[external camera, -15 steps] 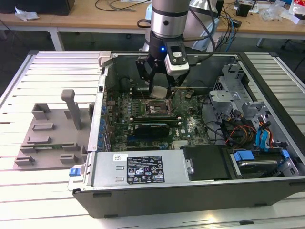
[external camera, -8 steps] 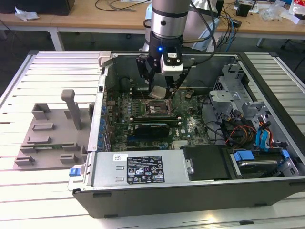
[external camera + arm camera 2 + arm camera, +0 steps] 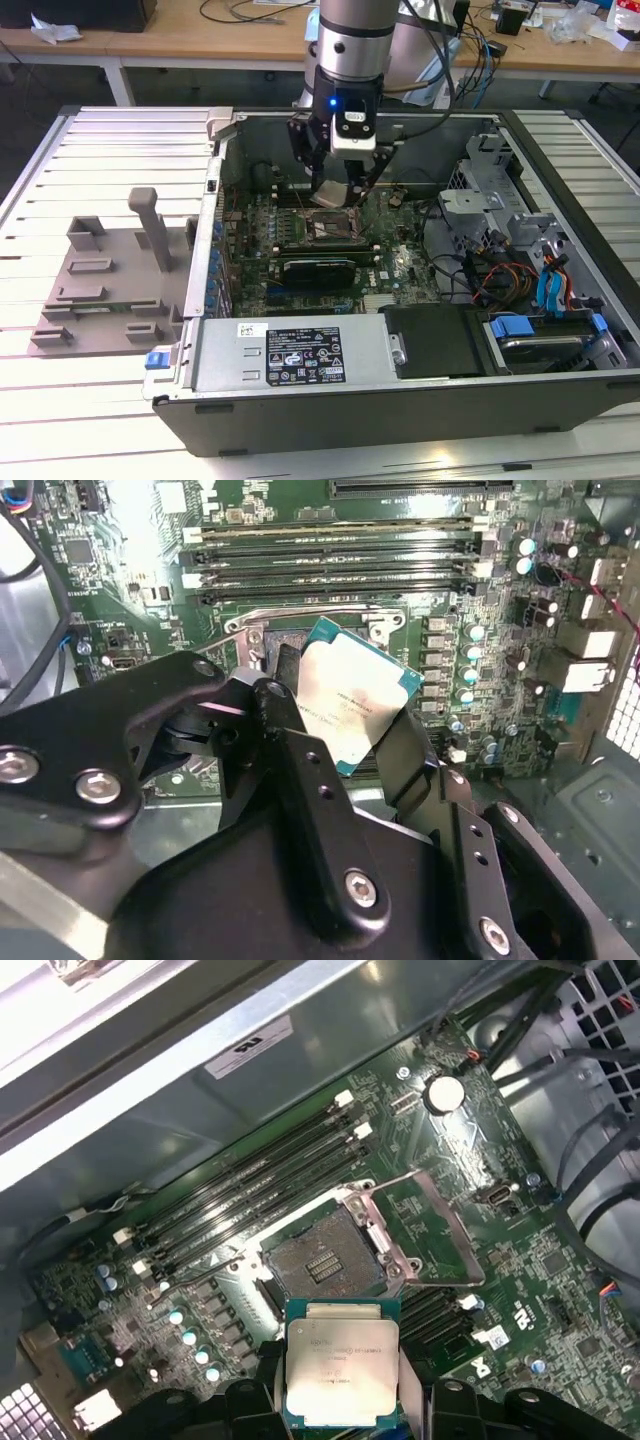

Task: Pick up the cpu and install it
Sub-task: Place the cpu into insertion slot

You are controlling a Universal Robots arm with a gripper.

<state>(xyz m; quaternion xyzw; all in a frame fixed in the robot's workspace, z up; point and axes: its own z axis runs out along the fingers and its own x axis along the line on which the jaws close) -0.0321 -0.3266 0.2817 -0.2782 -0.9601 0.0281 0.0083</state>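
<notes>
Within the open dark metal computer case [image 3: 420, 422], above its green motherboard [image 3: 560, 1270], the black jaws are clamped on opposite edges of the cpu [image 3: 342, 1375], a flat square silver-topped chip, held near the open square socket [image 3: 318, 1260]. The first wrist view bares the socket's contacts; in the second wrist view the tilted chip hides them.

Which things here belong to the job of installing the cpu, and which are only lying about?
Belonging to the job: the cpu, held by the gripper; the open socket.
Just lying about: the grey tray; the power supply; the cables; the memory slots.
</notes>
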